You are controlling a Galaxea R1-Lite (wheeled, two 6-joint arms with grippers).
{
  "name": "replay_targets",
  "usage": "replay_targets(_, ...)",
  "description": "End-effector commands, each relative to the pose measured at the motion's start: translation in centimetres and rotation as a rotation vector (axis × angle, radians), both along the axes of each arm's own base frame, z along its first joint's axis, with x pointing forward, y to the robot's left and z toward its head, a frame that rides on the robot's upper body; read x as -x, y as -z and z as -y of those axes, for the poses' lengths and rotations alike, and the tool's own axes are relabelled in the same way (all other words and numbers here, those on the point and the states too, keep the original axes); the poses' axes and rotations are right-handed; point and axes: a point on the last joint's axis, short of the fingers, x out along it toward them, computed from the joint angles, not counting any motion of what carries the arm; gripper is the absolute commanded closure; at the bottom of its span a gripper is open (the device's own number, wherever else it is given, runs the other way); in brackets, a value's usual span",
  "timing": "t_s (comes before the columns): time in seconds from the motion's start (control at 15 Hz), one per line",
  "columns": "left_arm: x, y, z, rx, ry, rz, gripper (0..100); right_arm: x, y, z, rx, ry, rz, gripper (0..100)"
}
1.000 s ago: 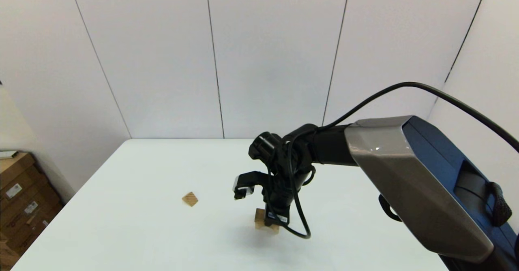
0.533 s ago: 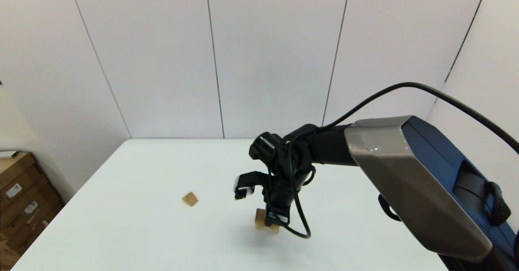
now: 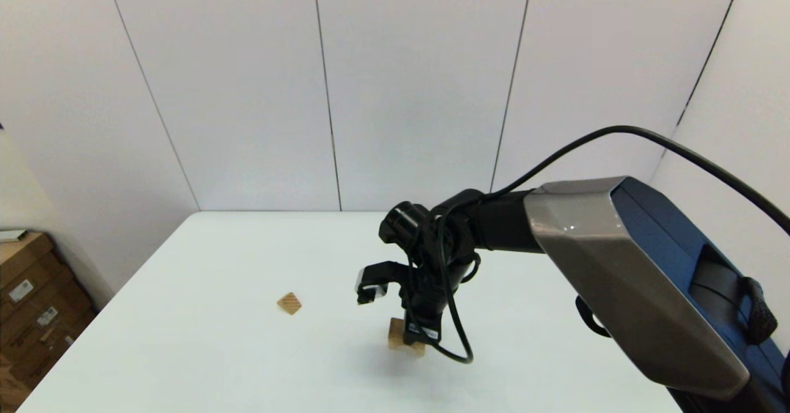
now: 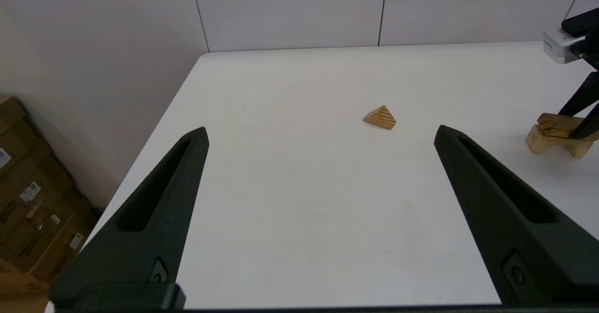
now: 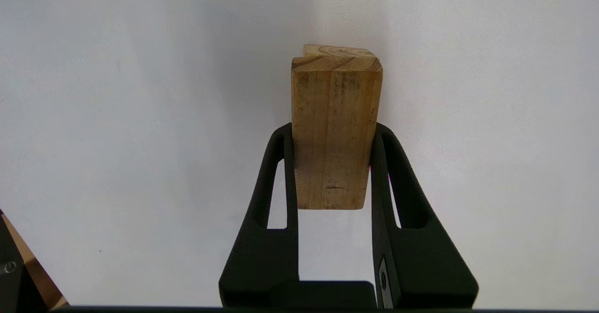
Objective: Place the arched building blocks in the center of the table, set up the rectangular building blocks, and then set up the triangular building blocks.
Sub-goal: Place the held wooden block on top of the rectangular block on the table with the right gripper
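1. Currently, the right gripper is lowered near the middle of the table, pointing straight down from the right arm that reaches in from the right.
2. Its two black fingers are closed against the long sides of the rectangular building blocks, so the plank is grasped between them.
3. The plank is seen lying flat on top of the arched building blocks; from the right wrist view only a small part of the arched block is visible beyond the far end of the plank.
4. From the left wrist view, the arched block is seen standing on its two feet on the table, with the curved cut-out facing down and the plank sitting on it a little askew.
5. Whether the plank rests with its whole weight on the arched block cannot be told.
6. The triangular building blocks are found alone on the table, to the left of the stacked pair and well apart from it, with the striped face visible.
7. The left gripper is held above the near left part of the table, its fingers spread wide and holding nothing; the wedge is seen beyond them.
8. Cardboard boxes are stacked on the floor to the left of the table.
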Motion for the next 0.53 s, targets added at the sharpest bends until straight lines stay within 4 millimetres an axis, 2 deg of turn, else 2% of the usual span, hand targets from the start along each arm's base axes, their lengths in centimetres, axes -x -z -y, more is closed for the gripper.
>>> replay_targets(0.07, 0.0, 0.0, 0.0, 0.0, -0.001, -0.001, 0, 0.01, 0.05, 0.06, 0.004, -0.003, -0.004, 0)
replay_targets(0.53, -0.01, 0.0, 0.0, 0.0, -0.001, -0.002, 0, -0.1, -0.28, -0.04, -0.016, -0.001, 0.013, 0)
